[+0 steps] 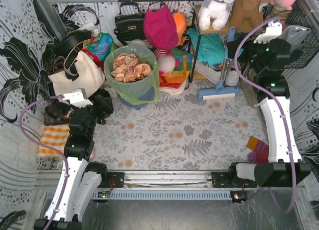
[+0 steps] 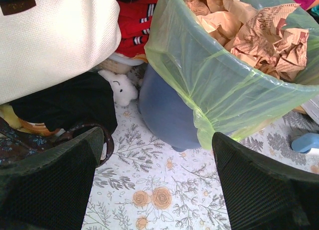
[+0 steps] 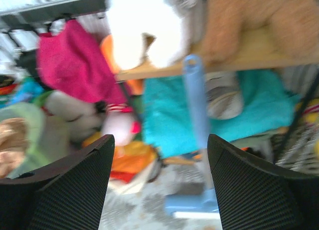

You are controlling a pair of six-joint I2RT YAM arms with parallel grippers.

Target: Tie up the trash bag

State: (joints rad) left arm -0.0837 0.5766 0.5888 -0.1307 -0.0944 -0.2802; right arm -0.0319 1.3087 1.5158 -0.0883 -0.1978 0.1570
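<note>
Left end effector (image 2: 154,155): jaws fully spread, nothing in them, well above the surface (image 1: 189,135), just short of the blue bin (image 2: 164,115).

Right end effector (image 3: 159,145): jaws apart, empty, well away at the far right. Its view is blurred, so don't trust it for aiming.

The trash bag (image 2: 199,75) lines the bin, its rim folded down over the outside, with crumpled paper (image 2: 259,36) heaped to the top.

Risks, as I judge them:
- Lift one side only and the bin may tip or drag, spilling paper.
- The film looks thin; a hard pinch or a sharp pull could tear it.
- The cream tote (image 2: 55,41) sits close on your left and could snag a finger.
- Gather too little rim and the tails will be too short to knot.
</note>
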